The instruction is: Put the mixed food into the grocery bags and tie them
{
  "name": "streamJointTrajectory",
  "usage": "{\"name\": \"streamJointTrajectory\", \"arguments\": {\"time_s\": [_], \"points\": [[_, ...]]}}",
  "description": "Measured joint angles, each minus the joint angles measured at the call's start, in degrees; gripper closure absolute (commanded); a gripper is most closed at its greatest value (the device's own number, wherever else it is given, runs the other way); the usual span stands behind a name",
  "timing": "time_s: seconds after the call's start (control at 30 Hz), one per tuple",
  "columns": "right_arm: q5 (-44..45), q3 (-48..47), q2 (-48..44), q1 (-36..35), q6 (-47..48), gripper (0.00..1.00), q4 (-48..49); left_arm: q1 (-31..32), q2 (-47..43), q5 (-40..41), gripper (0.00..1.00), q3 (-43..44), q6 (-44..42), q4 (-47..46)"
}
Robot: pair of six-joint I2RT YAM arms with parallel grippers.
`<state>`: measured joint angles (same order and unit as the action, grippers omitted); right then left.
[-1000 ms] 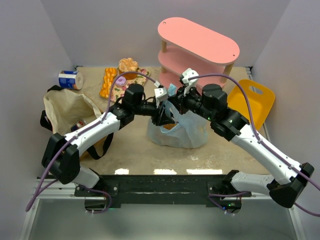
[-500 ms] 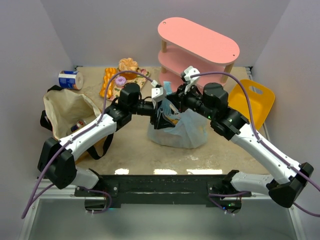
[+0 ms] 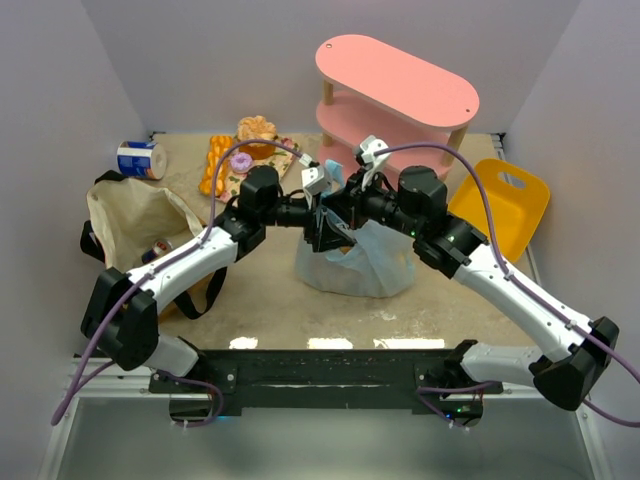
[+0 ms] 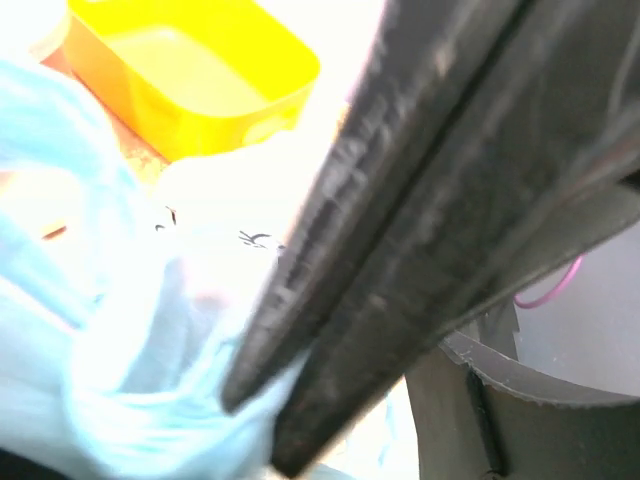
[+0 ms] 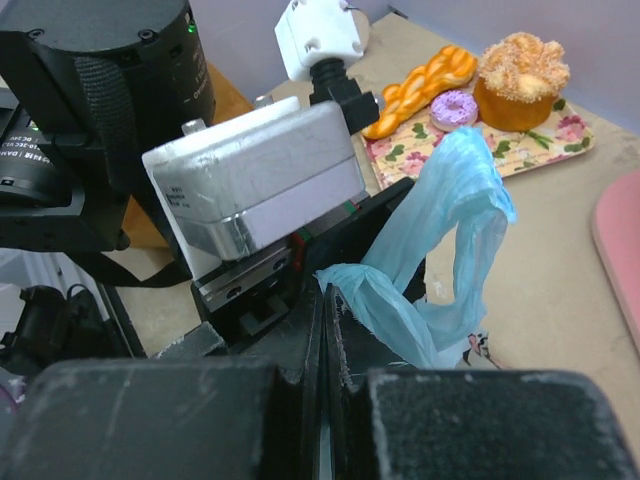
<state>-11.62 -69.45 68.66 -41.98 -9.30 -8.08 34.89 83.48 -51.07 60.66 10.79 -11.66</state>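
Far left, back corner: blue-and-white can (image 3: 140, 158), lying apart from the work. Tote (image 3: 125, 215) slumps open at the left edge, straps trailing toward the near rim; a small item shows in its mouth, too small to name. Tray (image 3: 234, 182) with bread, cupcake and doughnut sits behind, just beside the left arm's elbow line.

Centre: bag (image 3: 365, 265) stands on the table, something orange visible at its mouth. Left gripper (image 3: 322, 222) is open, blue film bunched at its tips in the wrist view (image 4: 262, 430). Right gripper (image 5: 322, 300) is clamped on a twisted handle (image 5: 450, 200) that rises out of the slit between its fingers. The 2 grippers are nearly touching above the bag.

Judged step: tying the handles.

Risks:
1. Thin film tears if the arms pull apart hard.
2. Handle slips out of the right pinch, and the knot is lost.
3. Upward pull lifts or tips the bag, spilling food.
4. Wrists collide; almost no gap between them.

Room: shelf (image 3: 400, 85) close behind the right wrist, basket (image 3: 505, 205) at right. Open table lies only in front of the bag.
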Motion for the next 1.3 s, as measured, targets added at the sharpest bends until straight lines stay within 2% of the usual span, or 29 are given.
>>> {"name": "streamJointTrajectory", "arguments": {"time_s": [0.47,0.57,0.67,0.7,0.83,0.87,0.9,0.93,1.0,1.3], "points": [[0.15,4.07,0.09,0.00,-6.16,1.00,5.60,-0.07,0.04,-1.57,0.23,-6.14,11.91,-17.18],[0.20,4.63,0.09,0.00,-7.21,1.00,6.88,-0.07,0.04,-1.55,0.30,-7.19,14.80,-21.00],[0.15,5.33,0.09,0.00,-8.28,1.00,7.87,-0.07,0.46,-1.40,0.46,-7.98,17.59,-24.37],[0.15,5.44,0.09,0.00,-8.61,1.00,8.04,-0.07,0.74,-1.38,0.55,-8.15,18.34,-25.33],[0.24,5.77,0.09,0.00,-9.33,1.00,8.79,-0.07,1.53,-0.44,0.75,-8.87,20.11,-27.58],[0.31,5.88,0.09,0.00,-9.49,0.97,8.94,-0.07,1.53,-0.28,0.78,-9.09,20.35,-27.76],[0.44,5.99,0.09,0.07,-9.64,0.93,9.03,-0.09,1.53,-0.13,0.86,-9.35,20.31,-27.91],[0.46,6.05,-0.02,0.24,-9.90,0.84,9.07,-0.17,1.53,0.20,0.89,-9.60,20.44,-27.89],[1.05,6.05,-0.42,0.44,-10.27,0.73,9.07,-0.57,1.66,0.72,0.98,-9.94,20.72,-27.87],[3.34,5.53,-2.89,0.57,-10.47,0.33,7.28,-0.59,2.01,0.90,1.00,-9.94,20.55,-27.98]]}}
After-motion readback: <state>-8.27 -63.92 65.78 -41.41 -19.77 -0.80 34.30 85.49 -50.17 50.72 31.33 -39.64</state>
